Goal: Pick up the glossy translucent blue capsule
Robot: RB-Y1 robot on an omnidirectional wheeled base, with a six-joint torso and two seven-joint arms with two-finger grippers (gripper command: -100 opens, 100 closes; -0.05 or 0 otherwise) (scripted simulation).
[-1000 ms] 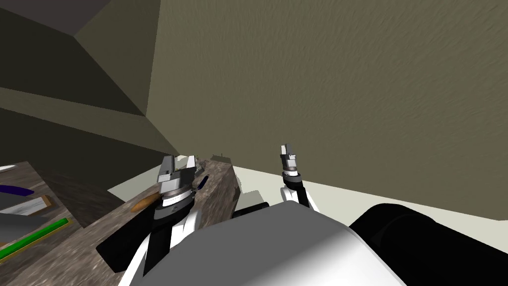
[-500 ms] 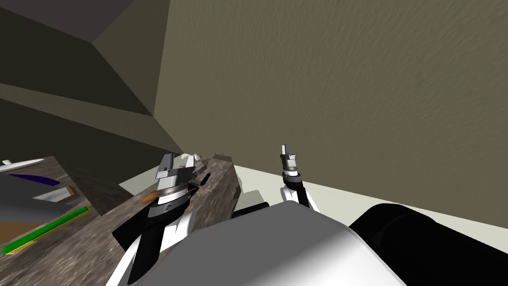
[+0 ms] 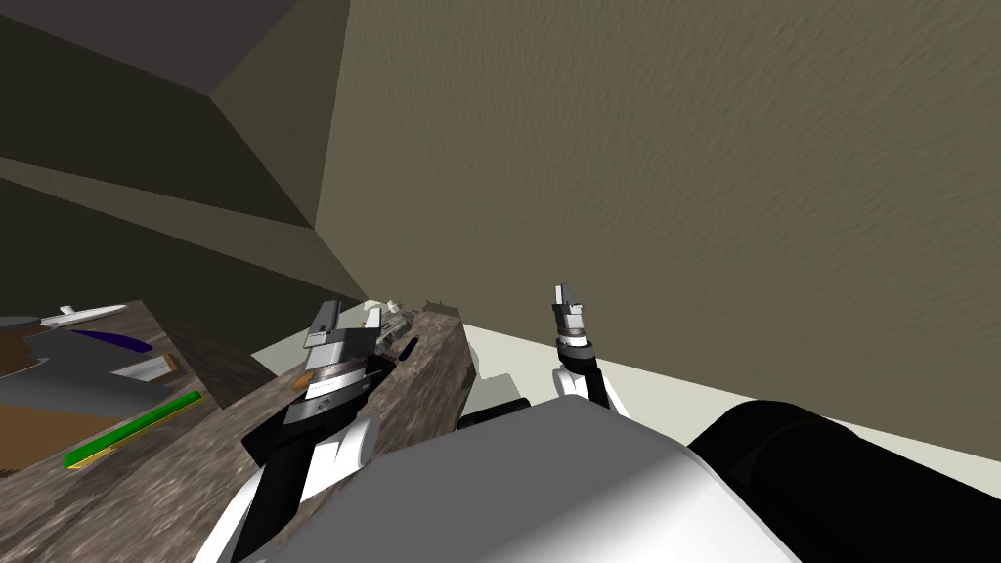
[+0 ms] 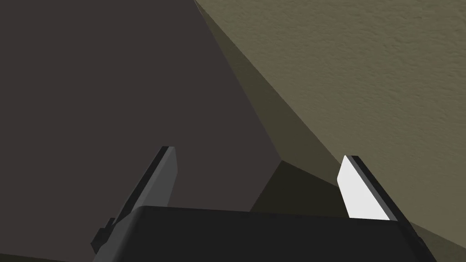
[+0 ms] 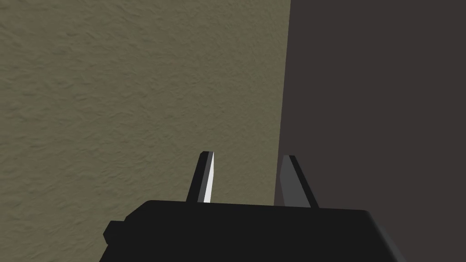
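Note:
A small dark blue capsule lies on the brown mottled table, near its far end. My left gripper hangs over the table just left of the capsule, apart from it. Its fingers stand wide open with nothing between them in the left wrist view. My right gripper is raised to the right of the table, off its edge. In the right wrist view its fingers stand a narrow gap apart, holding nothing.
Small white and grey things lie at the table's far end beyond the capsule. On the table's left part lie a green stick, a long dark blue piece, a white piece and grey sheets. An olive wall stands close ahead.
My head view has swung, so the things on the table's left part have slid rightward into view. The left hand has shifted slightly left and now hides an orange thing behind its wrist.

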